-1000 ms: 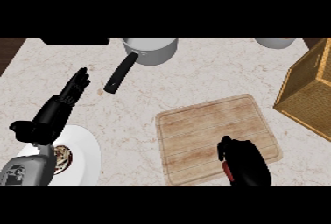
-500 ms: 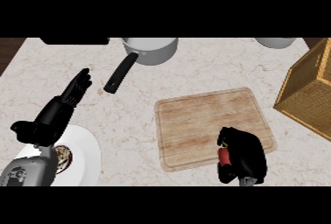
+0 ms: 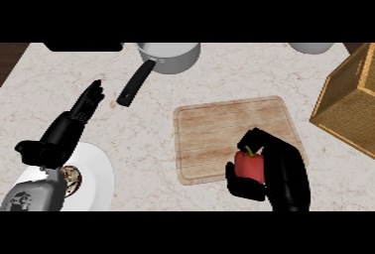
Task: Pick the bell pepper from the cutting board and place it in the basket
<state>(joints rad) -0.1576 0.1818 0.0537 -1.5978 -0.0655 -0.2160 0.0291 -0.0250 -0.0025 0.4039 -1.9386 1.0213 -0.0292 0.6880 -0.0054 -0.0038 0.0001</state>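
A grey pot (image 3: pixel 174 54) with a black handle (image 3: pixel 135 86) and a white plate (image 3: pixel 99 173) are set apart on the counter (image 3: pixel 219 79).

Basket (image 3: pixel 350 106) right of cutting board (image 3: pixel 219 129), pot (image 3: pixel 170 55) behind, plate (image 3: pixel 95 178) left.

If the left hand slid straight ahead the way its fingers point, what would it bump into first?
Probably nothing soon: the left hand would cross bare counter, pass left of the handle, and reach the dark object beside the pot at the far edge. Height is unclear.
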